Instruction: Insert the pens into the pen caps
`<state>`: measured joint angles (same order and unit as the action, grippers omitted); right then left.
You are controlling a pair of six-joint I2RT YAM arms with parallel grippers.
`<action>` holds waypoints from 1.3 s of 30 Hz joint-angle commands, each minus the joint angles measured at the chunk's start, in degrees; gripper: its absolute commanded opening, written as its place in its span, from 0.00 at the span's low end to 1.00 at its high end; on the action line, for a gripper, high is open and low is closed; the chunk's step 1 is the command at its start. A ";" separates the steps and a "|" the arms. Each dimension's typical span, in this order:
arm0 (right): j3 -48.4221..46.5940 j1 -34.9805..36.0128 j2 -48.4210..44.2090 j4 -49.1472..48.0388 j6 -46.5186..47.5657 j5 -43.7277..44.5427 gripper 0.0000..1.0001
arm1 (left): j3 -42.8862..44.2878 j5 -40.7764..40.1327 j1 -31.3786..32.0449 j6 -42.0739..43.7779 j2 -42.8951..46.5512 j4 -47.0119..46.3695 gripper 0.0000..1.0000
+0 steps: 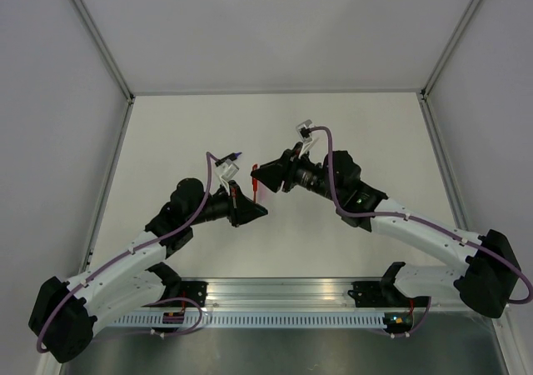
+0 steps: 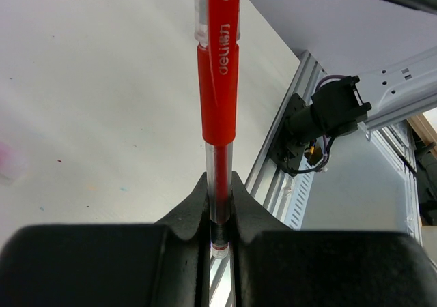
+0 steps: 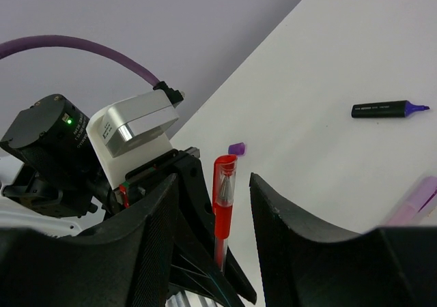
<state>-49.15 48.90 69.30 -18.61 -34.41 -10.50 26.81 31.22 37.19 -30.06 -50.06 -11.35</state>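
The slim red pen (image 2: 218, 68), apparently capped, is pinched by the left claw (image 2: 219, 184), right claw (image 3: 213, 184) spread; black-purple marker (image 3: 382, 109) and stubby purple cap (image 3: 236, 148) lie unjoined.

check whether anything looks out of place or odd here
Nothing looks damaged. The black marker with a purple tip lies uncapped on the white table, its small purple cap loose some way off.

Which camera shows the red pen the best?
The left wrist view: the slim red plastic pen fills it, clamped in the left gripper. The right wrist view shows it foreshortened; from above it is a tiny red sliver.
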 commanded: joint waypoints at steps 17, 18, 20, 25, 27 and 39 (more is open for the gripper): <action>-2.89 0.23 3.30 -2.65 0.05 -0.22 0.33 | -0.26 1.65 -0.10 1.15 1.37 -3.58 0.02; -2.10 0.23 3.39 -3.27 -0.04 -0.57 0.21 | -0.35 1.82 -0.10 1.06 1.37 -3.76 0.02; -1.48 0.23 4.09 -3.54 -0.30 -2.32 0.10 | -0.35 2.35 -0.19 0.62 1.37 -4.20 0.02; 2.21 0.23 4.79 -7.14 -1.62 -6.02 0.00 | -0.44 2.27 -0.10 0.36 2.42 -5.25 0.02; 2.74 0.23 4.88 -6.62 -1.36 -7.07 0.00 | -0.35 1.56 -0.10 -0.26 2.95 -5.69 0.02; 3.01 0.75 5.67 0.49 2.33 -7.43 0.00 | 5.62 -7.75 -0.19 -1.05 1.81 -1.13 0.02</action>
<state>-47.48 48.36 73.73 -25.63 -34.17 -13.32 26.50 30.06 37.54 -30.74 -48.66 -7.81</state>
